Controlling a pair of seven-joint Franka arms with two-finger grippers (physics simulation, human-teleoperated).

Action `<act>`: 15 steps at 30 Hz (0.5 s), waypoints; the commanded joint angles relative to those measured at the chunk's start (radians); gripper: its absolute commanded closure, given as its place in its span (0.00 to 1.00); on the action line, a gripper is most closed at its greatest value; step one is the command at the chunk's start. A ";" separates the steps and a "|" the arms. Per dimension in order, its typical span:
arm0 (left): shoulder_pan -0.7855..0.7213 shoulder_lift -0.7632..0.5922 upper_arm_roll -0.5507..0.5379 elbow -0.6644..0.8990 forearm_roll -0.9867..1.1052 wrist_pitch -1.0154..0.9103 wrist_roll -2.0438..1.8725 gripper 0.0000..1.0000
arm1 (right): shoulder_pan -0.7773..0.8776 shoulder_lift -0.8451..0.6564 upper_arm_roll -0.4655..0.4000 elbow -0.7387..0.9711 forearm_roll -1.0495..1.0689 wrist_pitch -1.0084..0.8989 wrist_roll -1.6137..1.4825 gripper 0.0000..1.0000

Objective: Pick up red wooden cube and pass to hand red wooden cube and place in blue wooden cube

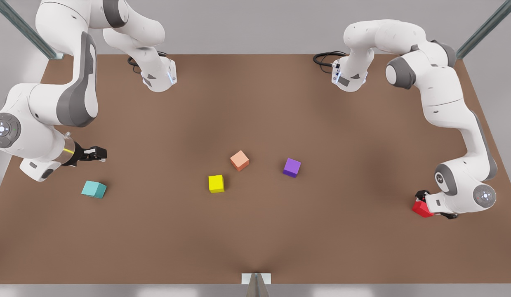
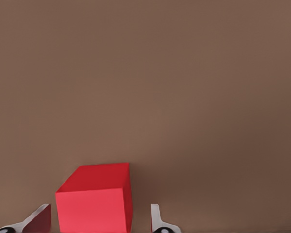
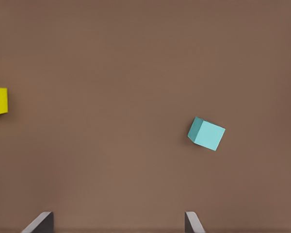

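Currently, the red wooden cube (image 1: 421, 208) is seen at about 4 o'clock on the brown surface (image 1: 255, 231), near the edge at the front view's right, where the left claw (image 1: 429, 205) is brought around it. From the left wrist camera the red wooden cube (image 2: 94, 201) is shown between the two fingertips (image 2: 157, 221), with a narrow gap visible on each side, so the left claw (image 2: 99, 221) is spread and the cube is not pinched. At about 9 o'clock, the right claw (image 1: 99, 154), the black open-frame hand with a shiny wrist ring, is held above the surface, apart from everything, and its fingers are set wide apart in the right wrist picture (image 3: 119, 223). The blue wooden cube (image 1: 94, 189) is found at about 8 o'clock, near that hand and slightly nearer the camera, resting on the surface (image 3: 206, 133). Around the middle, a yellow cube (image 1: 216, 183), a salmon-orange cube (image 1: 239, 160) and a purple cube (image 1: 292, 167) are laid apart from one another.
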 commanded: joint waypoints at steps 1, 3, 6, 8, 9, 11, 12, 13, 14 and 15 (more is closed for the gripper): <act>0.005 0.013 0.000 0.001 -0.003 0.052 0.412 0.00 | 0.000 -0.001 0.000 -0.004 0.001 0.001 -0.005 0.00; 0.013 0.021 0.000 0.001 -0.002 0.060 0.398 0.00 | 0.000 0.000 0.000 -0.004 0.001 0.001 -0.007 0.00; 0.013 0.021 0.002 0.002 -0.002 0.060 0.397 0.00 | 0.000 0.002 0.000 -0.005 0.001 0.002 -0.007 0.00; 0.019 0.025 0.002 0.001 -0.003 0.060 0.351 0.00 | 0.000 0.002 0.000 -0.011 0.001 0.004 -0.007 0.00; 0.021 0.026 0.002 0.001 -0.005 0.058 0.251 0.00 | 0.000 0.002 0.000 -0.011 0.001 0.004 -0.007 0.00; 0.027 0.029 0.002 -0.002 -0.006 0.054 0.156 0.00 | 0.000 0.002 0.000 -0.011 0.001 0.004 -0.007 0.00; 0.027 0.033 0.003 -0.002 -0.006 0.055 0.153 0.00 | 0.000 0.002 0.000 -0.011 0.001 0.004 -0.007 0.00; 0.030 0.035 0.003 -0.002 -0.006 0.054 0.122 0.00 | 0.000 0.002 0.000 -0.011 0.001 0.004 -0.007 0.00; 0.031 0.035 0.003 -0.002 -0.006 0.052 0.075 0.00 | 0.000 0.000 0.000 -0.011 0.001 0.004 -0.007 0.00; 0.031 0.035 0.003 -0.002 -0.005 0.051 0.029 0.00 | 0.000 0.000 0.000 -0.011 0.001 0.004 -0.007 0.00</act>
